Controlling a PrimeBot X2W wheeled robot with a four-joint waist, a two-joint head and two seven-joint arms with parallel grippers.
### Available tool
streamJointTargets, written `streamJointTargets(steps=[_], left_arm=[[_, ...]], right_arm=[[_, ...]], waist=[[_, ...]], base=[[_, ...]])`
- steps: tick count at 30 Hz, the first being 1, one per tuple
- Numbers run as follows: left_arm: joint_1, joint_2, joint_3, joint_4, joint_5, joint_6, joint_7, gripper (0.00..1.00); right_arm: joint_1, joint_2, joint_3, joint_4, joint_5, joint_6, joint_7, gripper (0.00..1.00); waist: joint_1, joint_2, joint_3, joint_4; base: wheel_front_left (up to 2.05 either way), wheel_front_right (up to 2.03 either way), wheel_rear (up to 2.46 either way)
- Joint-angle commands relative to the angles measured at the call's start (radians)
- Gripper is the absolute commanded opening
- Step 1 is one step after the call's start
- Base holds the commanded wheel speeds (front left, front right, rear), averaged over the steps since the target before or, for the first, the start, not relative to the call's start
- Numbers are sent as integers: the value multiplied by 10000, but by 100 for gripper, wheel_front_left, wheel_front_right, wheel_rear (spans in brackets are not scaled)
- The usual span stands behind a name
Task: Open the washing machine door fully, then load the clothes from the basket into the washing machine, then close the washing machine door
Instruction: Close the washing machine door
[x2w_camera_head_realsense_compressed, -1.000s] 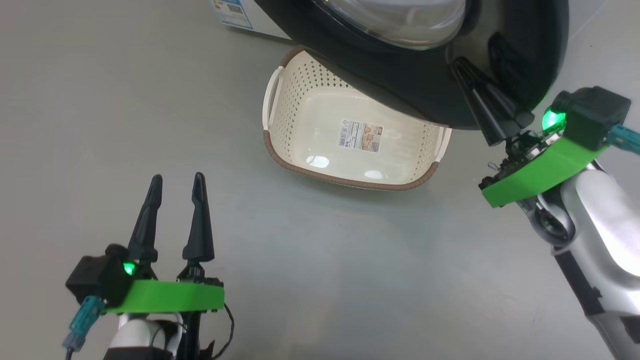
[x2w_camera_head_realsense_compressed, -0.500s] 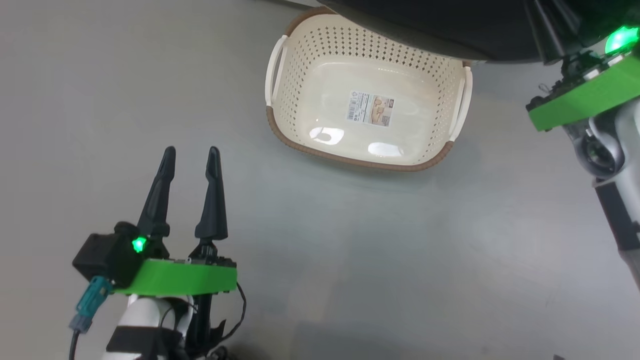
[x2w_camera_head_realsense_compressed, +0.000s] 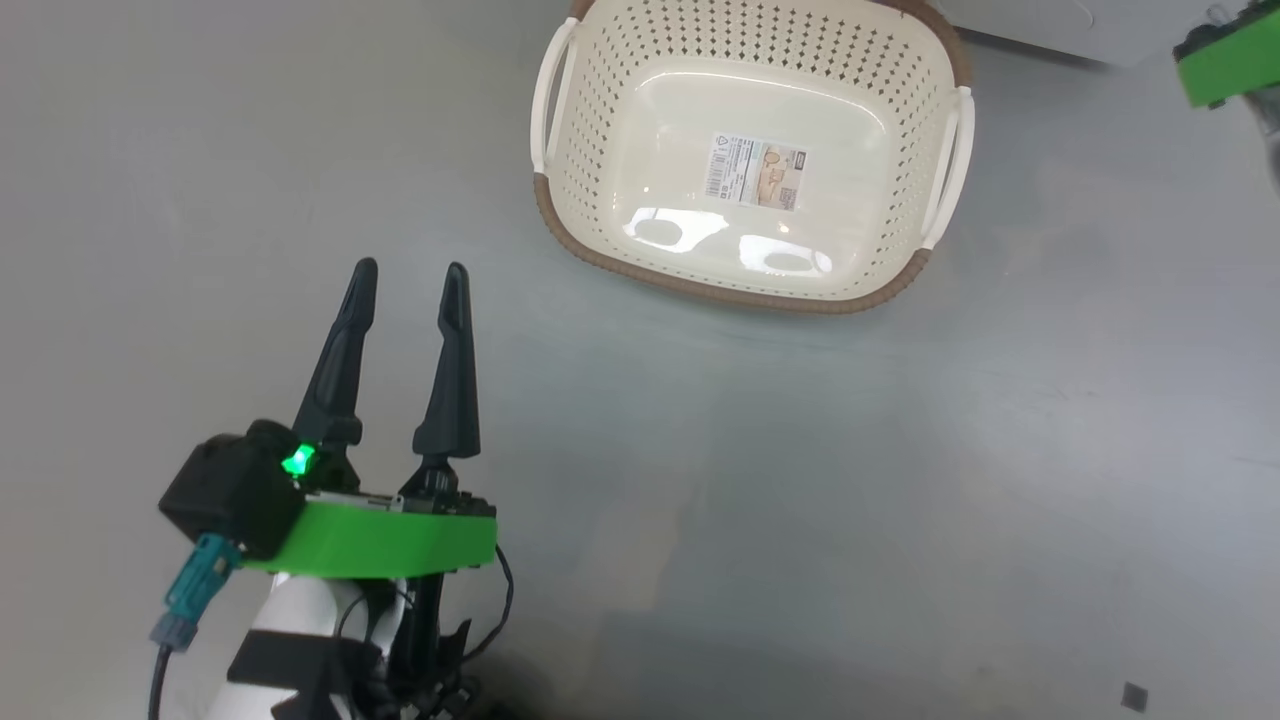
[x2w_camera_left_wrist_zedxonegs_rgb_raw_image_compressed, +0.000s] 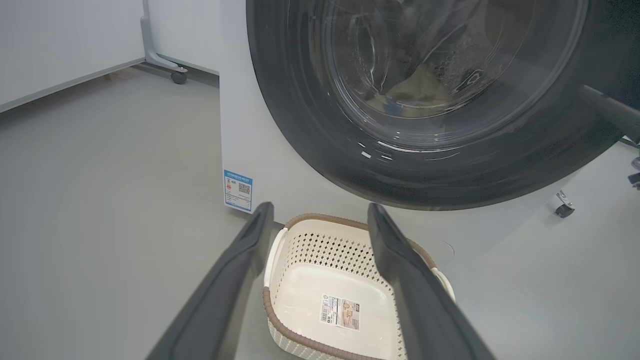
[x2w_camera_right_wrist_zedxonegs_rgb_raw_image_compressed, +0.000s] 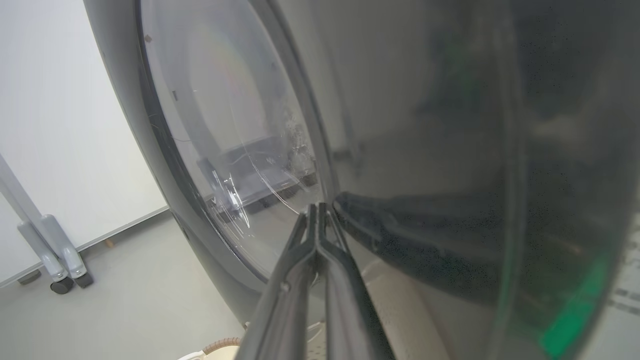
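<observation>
Head view: the cream basket (x2w_camera_head_realsense_compressed: 590, 150) sits empty on the floor (x2w_camera_head_realsense_compressed: 800, 480), with the left gripper (x2w_camera_head_realsense_compressed: 410, 268) nearby, fingers spread and holding nothing.
Left wrist view: the black-rimmed door (x2w_camera_left_wrist_zedxonegs_rgb_raw_image_compressed: 300, 125) of the washing machine (x2w_camera_left_wrist_zedxonegs_rgb_raw_image_compressed: 280, 165) hangs above the basket, pale clothes (x2w_camera_left_wrist_zedxonegs_rgb_raw_image_compressed: 415, 90) dim behind its glass.
Right wrist view: the right gripper (x2w_camera_right_wrist_zedxonegs_rgb_raw_image_compressed: 317, 207), pinched shut and empty, points at the door's rim.

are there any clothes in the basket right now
No, the basket holds nothing but the label sticker on its bare bottom.

Perforated glossy plastic basket (x2w_camera_head_realsense_compressed: 570, 150), glossy black-rimmed glass washing machine door (x2w_camera_left_wrist_zedxonegs_rgb_raw_image_compressed: 320, 150), smooth floor (x2w_camera_head_realsense_compressed: 900, 500)
</observation>
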Motion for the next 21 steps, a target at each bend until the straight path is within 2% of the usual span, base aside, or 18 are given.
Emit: streamJointTargets(steps=[1, 12, 21], left_arm=[[-46, 127, 272, -375, -16, 4, -67, 100], [-238, 108, 100, -433, -52, 4, -67, 100], [-241, 111, 200, -379, -50, 4, -67, 100]], right_arm=[[-399, -175, -142, -90, -42, -38, -64, 0], [-1709, -272, -224, 868, -51, -38, -64, 0], [-1278, -186, -98, 920, -3, -38, -64, 0]], waist=[[-1, 0, 74, 18], [-1, 0, 387, 160], [-1, 0, 150, 11]], base=[[0, 0, 0], [0, 0, 0], [0, 0, 0]])
